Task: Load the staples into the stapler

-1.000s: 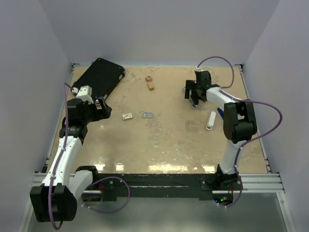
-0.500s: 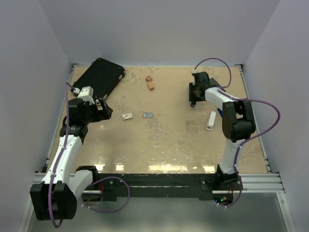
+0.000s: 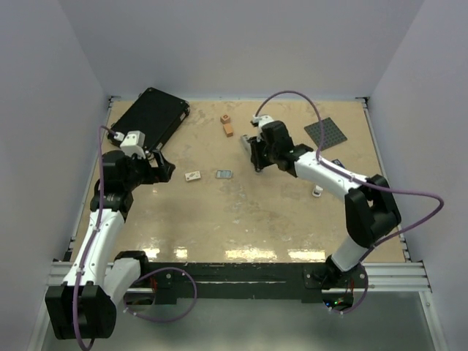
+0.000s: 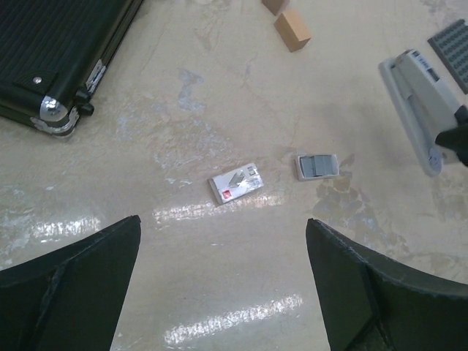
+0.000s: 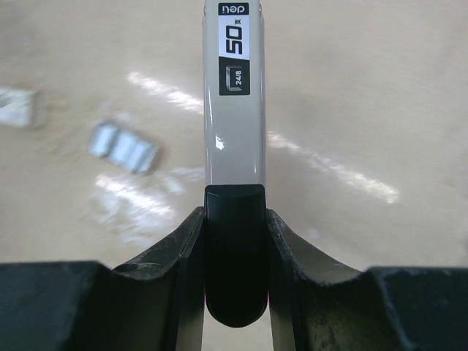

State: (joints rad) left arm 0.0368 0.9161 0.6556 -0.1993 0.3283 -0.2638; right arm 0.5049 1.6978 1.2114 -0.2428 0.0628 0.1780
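The stapler (image 5: 234, 110), slim and silver-white with a black rear end and a "50" label, is clamped at that rear end in my right gripper (image 5: 234, 212). It juts forward above the table. From the top view, the right gripper (image 3: 256, 155) holds the stapler (image 3: 245, 142) just right of centre. The staples (image 3: 224, 174) are a small grey block lying flat on the table, also visible as the staples (image 4: 316, 166) and the staples (image 5: 124, 148). My left gripper (image 4: 223, 223) hovers wide open and empty near the table's left side, short of the staples.
A small white box with a red mark (image 4: 236, 183) lies left of the staples. A black case (image 3: 151, 117) fills the back left corner. Two wooden blocks (image 3: 227, 126) sit at the back centre. A grey studded plate (image 3: 329, 133) lies at the back right.
My right gripper shut on the stapler at the back right and carried it left toward the centre, uncovering the grey plate. The left arm barely moved.
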